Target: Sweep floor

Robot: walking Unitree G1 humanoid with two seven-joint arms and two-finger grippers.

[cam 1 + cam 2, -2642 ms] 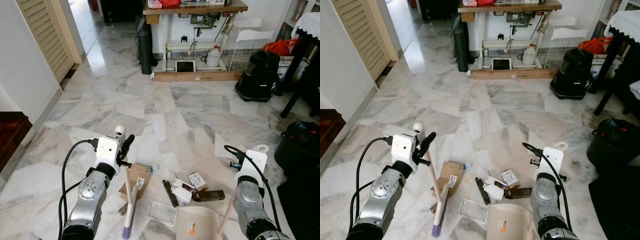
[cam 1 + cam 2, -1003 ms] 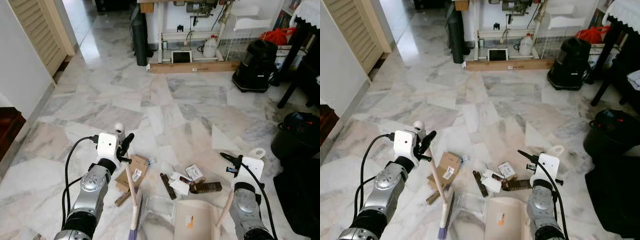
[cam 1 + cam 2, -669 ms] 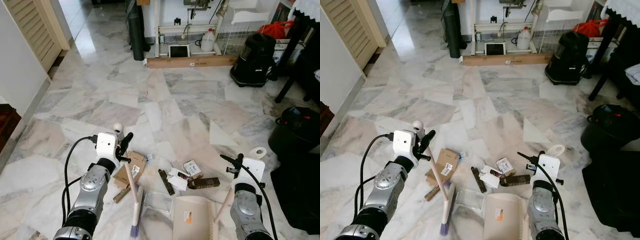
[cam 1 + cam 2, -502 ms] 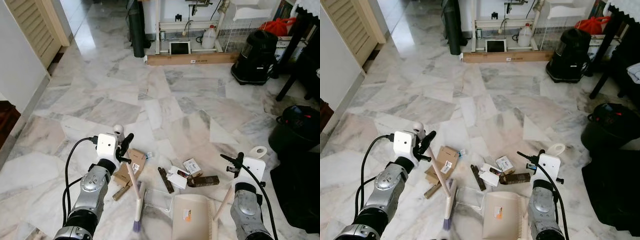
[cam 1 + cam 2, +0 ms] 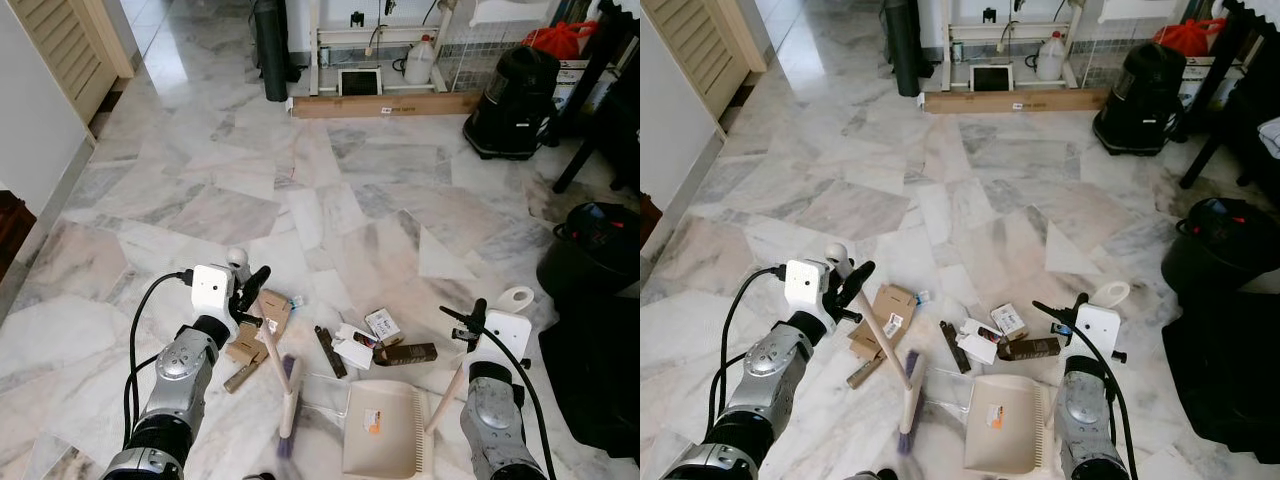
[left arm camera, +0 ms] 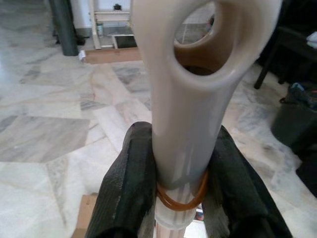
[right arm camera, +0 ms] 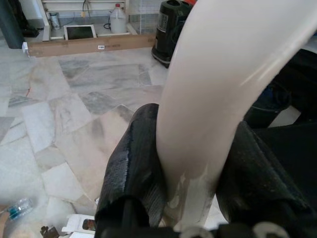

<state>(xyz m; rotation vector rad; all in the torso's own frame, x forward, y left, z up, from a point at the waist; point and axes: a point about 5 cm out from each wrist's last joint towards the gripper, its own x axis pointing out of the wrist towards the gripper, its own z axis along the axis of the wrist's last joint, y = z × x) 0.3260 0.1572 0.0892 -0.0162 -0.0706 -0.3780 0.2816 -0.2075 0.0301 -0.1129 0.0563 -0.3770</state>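
Observation:
My left gripper is shut on the cream handle of a broom; its purple-bristled head rests on the marble floor just left of the dustpan. The left wrist view shows black fingers clamping the broom handle. My right gripper is shut on the dustpan handle, and the cream dustpan lies flat on the floor. Litter sits ahead of the pan: a cardboard box, a clear plastic tray, a white card, a small box and a brown bar.
A black vacuum and a black bin stand at the right. A long cardboard box lies under a white-legged table at the back. A white wall and a louvred door run along the left.
The broom head has swung right, closer to the clear tray and dustpan. The camera has shifted a little over the floor; both grips are unchanged.

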